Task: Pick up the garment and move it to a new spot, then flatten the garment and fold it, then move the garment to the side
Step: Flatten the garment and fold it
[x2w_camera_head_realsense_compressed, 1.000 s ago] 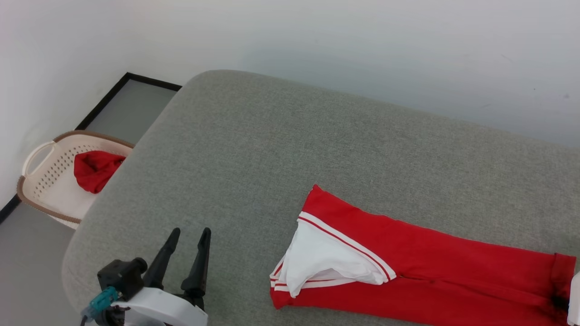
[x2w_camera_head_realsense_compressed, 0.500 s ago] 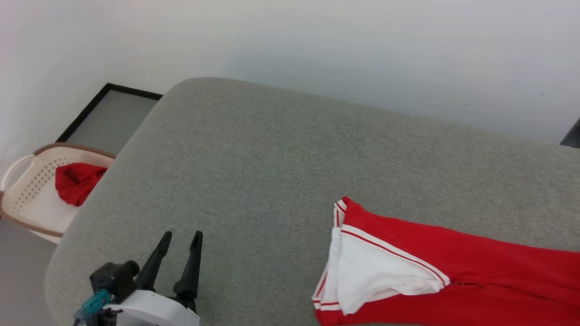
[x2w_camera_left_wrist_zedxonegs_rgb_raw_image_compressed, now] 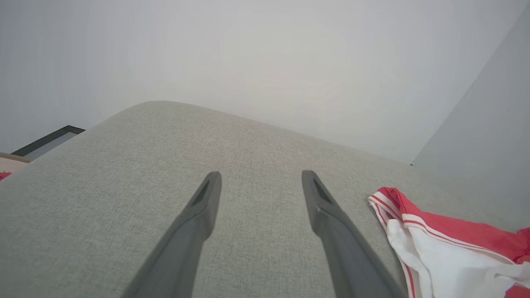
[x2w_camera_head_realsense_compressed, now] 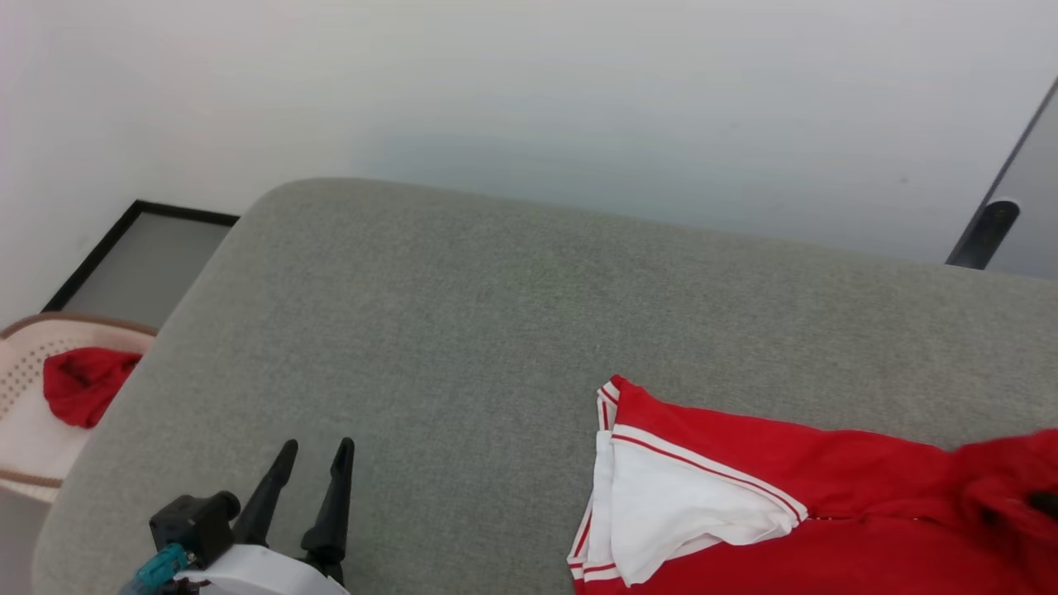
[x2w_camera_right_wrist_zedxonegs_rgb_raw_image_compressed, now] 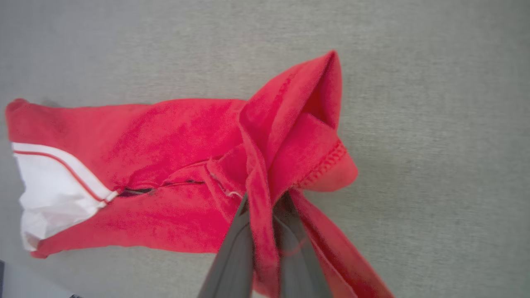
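Note:
The garment [x2w_camera_head_realsense_compressed: 793,463] is bright red with a white end edged by thin red-and-white stripes; it lies stretched along the grey cushion [x2w_camera_head_realsense_compressed: 463,330] at the lower right of the head view. My right gripper [x2w_camera_right_wrist_zedxonegs_rgb_raw_image_compressed: 265,207] is shut on a bunched red fold of the garment [x2w_camera_right_wrist_zedxonegs_rgb_raw_image_compressed: 174,136], lifting that end off the cushion. My left gripper [x2w_camera_head_realsense_compressed: 310,454] hovers open and empty over the cushion's near left part, well left of the white end [x2w_camera_left_wrist_zedxonegs_rgb_raw_image_compressed: 439,248]. Its fingers [x2w_camera_left_wrist_zedxonegs_rgb_raw_image_compressed: 203,207] stand wide apart.
A cream laundry basket [x2w_camera_head_realsense_compressed: 25,450] holding another red cloth [x2w_camera_head_realsense_compressed: 78,384] stands on the floor beyond the cushion's left end. A pale wall runs behind the cushion. A dark post [x2w_camera_head_realsense_compressed: 988,227] shows at the far right.
The head camera has swung to the right, shifting the basket toward the left edge. The garment's right end has bunched and risen in my right gripper. The left gripper stays open.

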